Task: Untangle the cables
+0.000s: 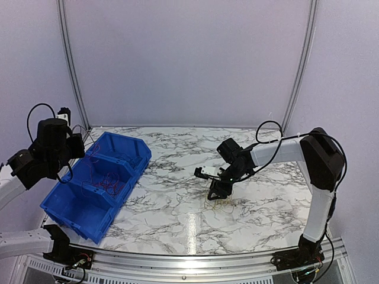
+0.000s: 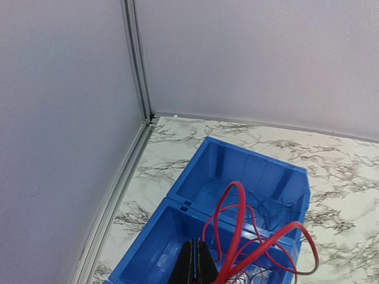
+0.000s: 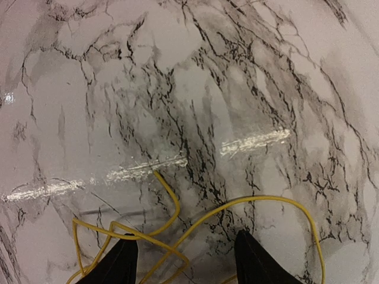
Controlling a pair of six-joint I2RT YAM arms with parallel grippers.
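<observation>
Red cable (image 2: 240, 216) loops rise right beside my left gripper (image 2: 196, 260), which is shut, apparently on that cable, above the blue bins (image 2: 177, 204). In the top view this gripper (image 1: 80, 148) hangs over the bins' left side and thin red strands (image 1: 108, 180) trail down into them. Thin dark wires (image 2: 266, 207) lie in the far bin. On the marble table, a yellow cable (image 3: 260, 199) lies in loose loops. My right gripper (image 3: 183, 236) stands open just over it, one finger on each side of a crossing. From above, that gripper (image 1: 217, 192) points down at the cable (image 1: 225, 205).
Three joined blue bins (image 1: 95, 204) stand at the table's left side, reaching toward the front edge. White walls with metal corner posts (image 2: 139, 71) close in the back and sides. Marble tabletop (image 1: 177, 207) lies between the bins and the right arm.
</observation>
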